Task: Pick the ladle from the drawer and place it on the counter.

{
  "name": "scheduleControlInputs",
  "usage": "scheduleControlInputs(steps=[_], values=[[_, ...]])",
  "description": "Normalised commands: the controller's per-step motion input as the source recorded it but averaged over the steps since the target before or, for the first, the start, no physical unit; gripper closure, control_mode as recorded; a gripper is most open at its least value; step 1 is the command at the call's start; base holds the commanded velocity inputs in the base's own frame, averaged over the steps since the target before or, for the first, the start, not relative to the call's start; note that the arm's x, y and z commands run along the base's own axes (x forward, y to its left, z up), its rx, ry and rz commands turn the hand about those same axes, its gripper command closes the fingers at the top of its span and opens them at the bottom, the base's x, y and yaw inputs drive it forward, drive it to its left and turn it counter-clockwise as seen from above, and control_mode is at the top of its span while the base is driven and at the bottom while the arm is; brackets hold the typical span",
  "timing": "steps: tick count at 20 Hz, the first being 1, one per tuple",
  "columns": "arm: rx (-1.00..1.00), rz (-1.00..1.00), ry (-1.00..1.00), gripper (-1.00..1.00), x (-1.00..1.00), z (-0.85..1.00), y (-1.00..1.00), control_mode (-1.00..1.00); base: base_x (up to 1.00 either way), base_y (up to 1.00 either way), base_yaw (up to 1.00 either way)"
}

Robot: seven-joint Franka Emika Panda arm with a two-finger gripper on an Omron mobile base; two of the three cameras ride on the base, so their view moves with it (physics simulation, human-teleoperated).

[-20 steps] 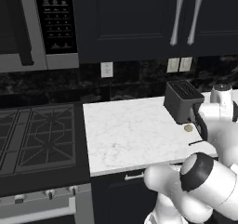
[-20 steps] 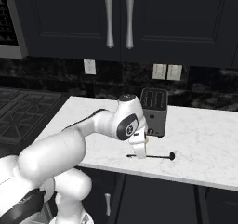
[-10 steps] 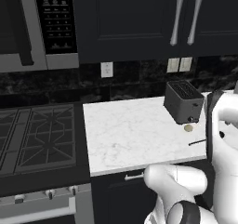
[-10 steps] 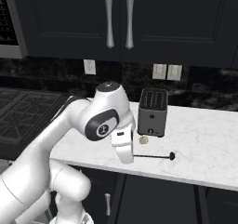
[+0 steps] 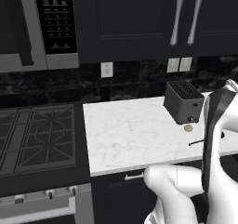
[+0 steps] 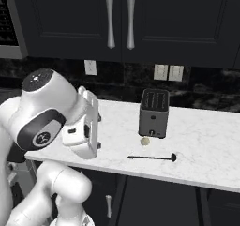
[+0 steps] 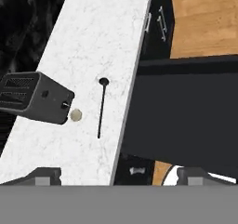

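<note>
Beside the ladle (image 6: 151, 158) on the counter (image 6: 206, 145), toaster (image 6: 153, 113) and tan disc (image 6: 145, 141).

Dark upper cabinets (image 6: 140, 23) with long silver handles (image 6: 109, 18) above a black stone backsplash (image 5: 139, 79) bearing pale wall outlets (image 5: 107, 69), black gas stovetop (image 5: 37, 139) and microwave (image 5: 56, 23) at left, wooden floor (image 7: 204, 23) below

base views flank counter (image 5: 135, 130), hand view seemingly overhead
</note>
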Motion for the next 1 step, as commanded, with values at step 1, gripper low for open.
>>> scheduleControlInputs(steps=[1], values=[[0.00,-0.03,0.00,-1.00,0.00,1.00,0.38,-1.00,0.00,0.00,0.00]])
